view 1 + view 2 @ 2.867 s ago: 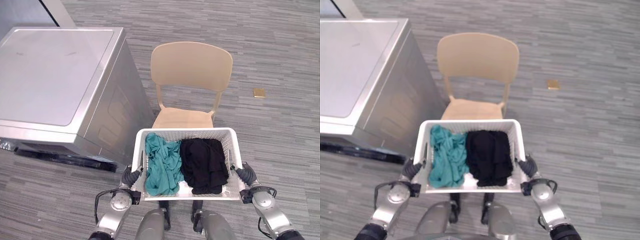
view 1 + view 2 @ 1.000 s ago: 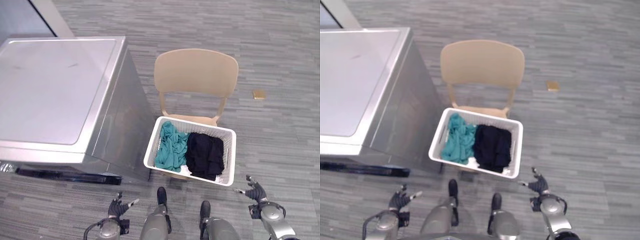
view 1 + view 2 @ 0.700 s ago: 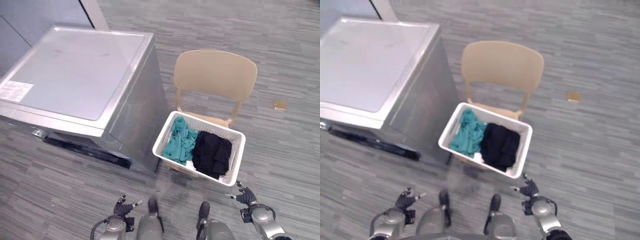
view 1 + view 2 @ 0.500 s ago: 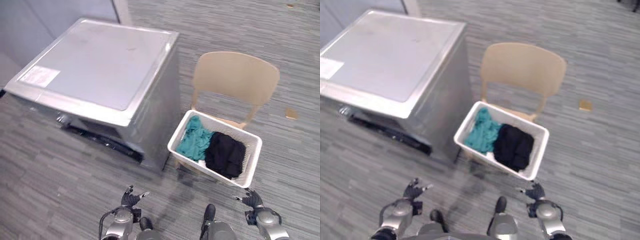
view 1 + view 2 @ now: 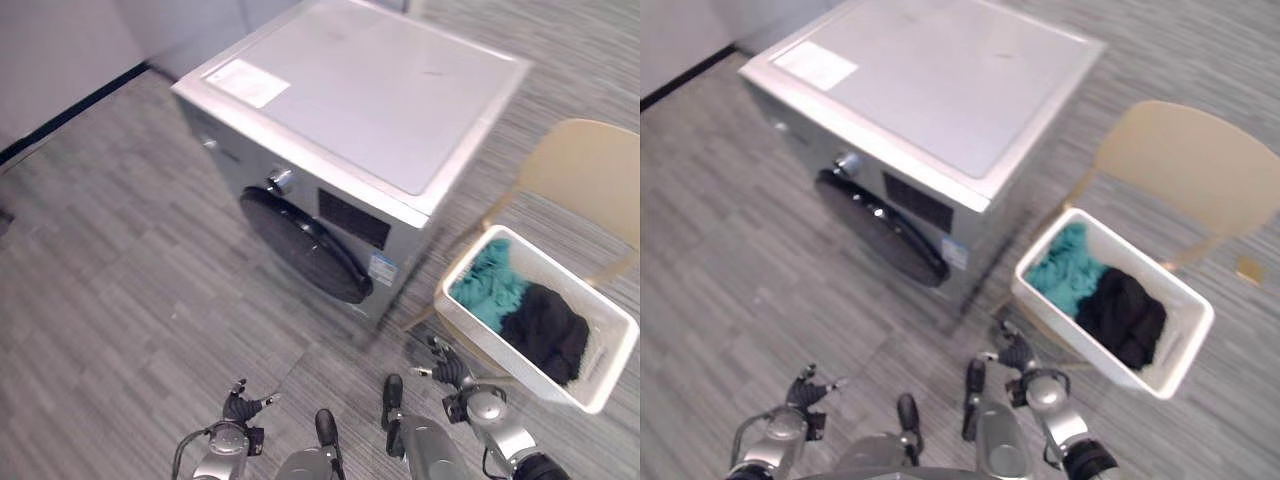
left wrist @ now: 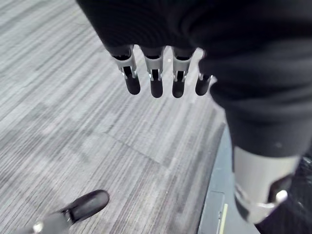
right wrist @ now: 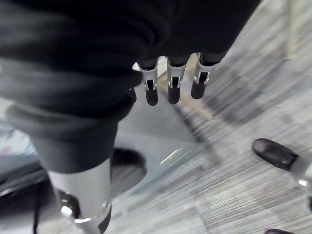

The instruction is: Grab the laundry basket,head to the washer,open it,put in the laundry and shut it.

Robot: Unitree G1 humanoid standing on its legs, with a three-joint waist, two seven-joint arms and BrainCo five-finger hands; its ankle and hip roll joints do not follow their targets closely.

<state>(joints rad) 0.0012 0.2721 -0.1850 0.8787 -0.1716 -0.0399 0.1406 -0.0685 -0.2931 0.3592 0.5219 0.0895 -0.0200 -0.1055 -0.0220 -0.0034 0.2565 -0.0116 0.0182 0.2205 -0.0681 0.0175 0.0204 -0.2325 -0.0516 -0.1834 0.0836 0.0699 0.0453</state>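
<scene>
- The laundry basket (image 5: pixel 540 318) stands on the seat of a beige chair (image 5: pixel 585 185), just beside the right side of the washer (image 5: pixel 350 140). Nothing holds it.
- In the basket lie a teal cloth (image 5: pixel 490 288) and a black cloth (image 5: pixel 545 335), side by side.
- The washer has a round dark door (image 5: pixel 305 248) on its front, and this door is closed. A small knob (image 5: pixel 280 181) sits above it.
- The left robot hand (image 5: pixel 240 408) is low over the grey floor (image 5: pixel 120 280), with straight, relaxed fingers (image 6: pixel 152 78) and nothing in it.
- The right robot hand (image 5: pixel 447 370) is near the front corner of the basket, also with straight fingers (image 7: pixel 170 80), and it is empty.
- I judge that the step in hand is to open the washer door, because the basket is already put down near the machine.
- To do it well, the robot should stand square before the door, not too close, so the door has room to swing.
- One robot hand should reach for the door's edge or handle; I cannot tell on which side the handle is.
- The pull should be slow and follow the arc of the door.
- The basket should stay within reach of the right robot hand and must not be knocked from the chair.
</scene>
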